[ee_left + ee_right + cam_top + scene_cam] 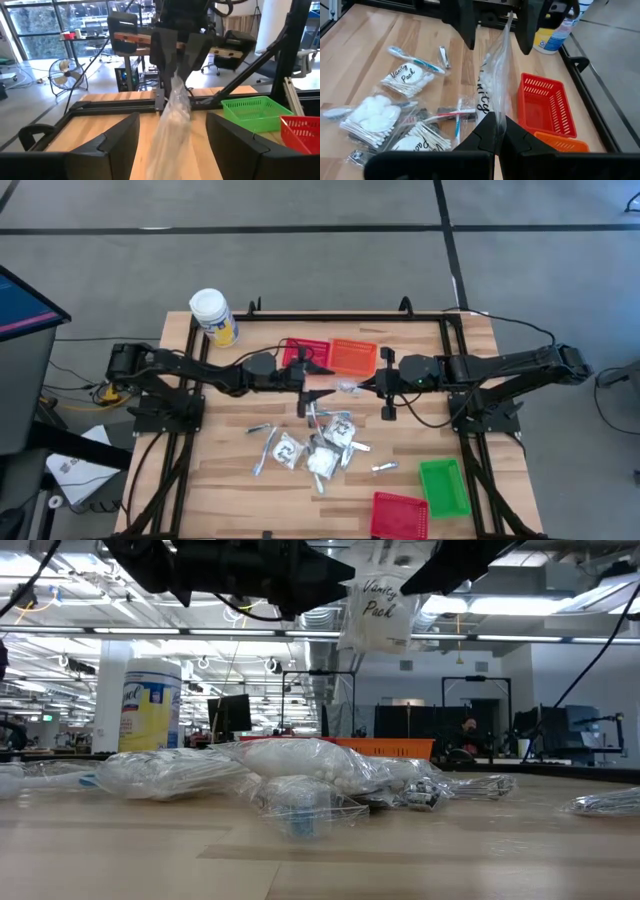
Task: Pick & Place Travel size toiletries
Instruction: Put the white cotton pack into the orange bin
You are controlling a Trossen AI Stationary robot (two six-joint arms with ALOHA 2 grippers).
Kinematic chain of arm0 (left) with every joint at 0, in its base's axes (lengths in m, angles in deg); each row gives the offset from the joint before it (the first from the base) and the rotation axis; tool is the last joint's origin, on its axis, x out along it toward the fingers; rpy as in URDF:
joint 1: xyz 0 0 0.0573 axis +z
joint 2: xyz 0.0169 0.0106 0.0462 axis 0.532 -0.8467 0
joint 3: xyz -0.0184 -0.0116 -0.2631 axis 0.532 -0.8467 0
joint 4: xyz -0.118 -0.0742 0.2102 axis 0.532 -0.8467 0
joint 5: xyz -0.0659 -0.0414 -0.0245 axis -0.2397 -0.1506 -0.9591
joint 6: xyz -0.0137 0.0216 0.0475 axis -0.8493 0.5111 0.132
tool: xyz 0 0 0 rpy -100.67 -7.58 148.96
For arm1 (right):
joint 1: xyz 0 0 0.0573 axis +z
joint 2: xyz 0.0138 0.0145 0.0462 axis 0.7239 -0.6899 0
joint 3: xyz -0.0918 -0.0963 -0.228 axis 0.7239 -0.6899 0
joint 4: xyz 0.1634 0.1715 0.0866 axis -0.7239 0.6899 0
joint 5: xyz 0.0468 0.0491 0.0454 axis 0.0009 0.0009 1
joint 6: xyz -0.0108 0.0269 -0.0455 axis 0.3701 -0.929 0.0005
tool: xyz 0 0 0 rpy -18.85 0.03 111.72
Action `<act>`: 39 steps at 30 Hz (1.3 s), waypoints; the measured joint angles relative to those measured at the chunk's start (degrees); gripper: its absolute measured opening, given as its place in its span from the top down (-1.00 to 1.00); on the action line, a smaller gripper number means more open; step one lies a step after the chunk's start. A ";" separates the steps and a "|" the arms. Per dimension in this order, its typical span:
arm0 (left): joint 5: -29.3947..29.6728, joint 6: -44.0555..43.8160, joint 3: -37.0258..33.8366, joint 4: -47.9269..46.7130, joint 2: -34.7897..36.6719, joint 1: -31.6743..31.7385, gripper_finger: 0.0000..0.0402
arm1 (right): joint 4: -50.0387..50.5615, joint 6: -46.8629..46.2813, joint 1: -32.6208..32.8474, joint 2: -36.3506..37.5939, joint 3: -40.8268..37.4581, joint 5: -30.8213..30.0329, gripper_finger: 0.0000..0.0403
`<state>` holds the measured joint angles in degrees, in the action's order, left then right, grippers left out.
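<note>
My right gripper (496, 131) pinches one packet (492, 75) aloft mid-table; left gripper (172, 135) fingers stand spread around it. Handover stage. Pile (318, 445) remains on table; no packets seen in the baskets (443, 485).

- A jar (213, 317) stands at the far left corner of the table (420, 435).
- Two baskets (330, 356) sit side by side against the far edge, near its middle.
- Two more baskets (425, 498) sit at the near right corner, one nearer the near edge than the other.
- A heap of packets (318, 445) lies mid-table, toward the near edge.
- Above the table's middle, a packet (492, 95) hangs between the left claw (318, 376) and right claw (366, 385), off the surface; the right claw pinches its end.
</note>
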<state>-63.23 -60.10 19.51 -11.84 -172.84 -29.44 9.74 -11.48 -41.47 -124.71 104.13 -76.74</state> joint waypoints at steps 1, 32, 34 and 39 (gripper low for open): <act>0.00 0.00 0.00 0.58 -0.30 0.01 -0.11 | 0.00 -0.03 0.00 0.00 0.00 0.00 1.00; -2.15 -0.43 0.00 3.08 -0.99 0.06 1.00 | 0.05 -1.70 0.33 -0.98 0.00 0.02 1.00; -2.01 -0.43 0.00 1.58 -0.32 0.48 1.00 | -0.34 -2.28 0.33 -1.46 0.02 0.01 0.98; -2.03 -0.39 0.07 -3.71 1.39 1.94 1.00 | -0.49 -4.01 0.33 -1.42 0.02 -0.50 0.79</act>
<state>-65.26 -60.49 19.57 -15.55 -171.45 -27.50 9.25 -15.48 -41.14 -126.13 104.15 -77.24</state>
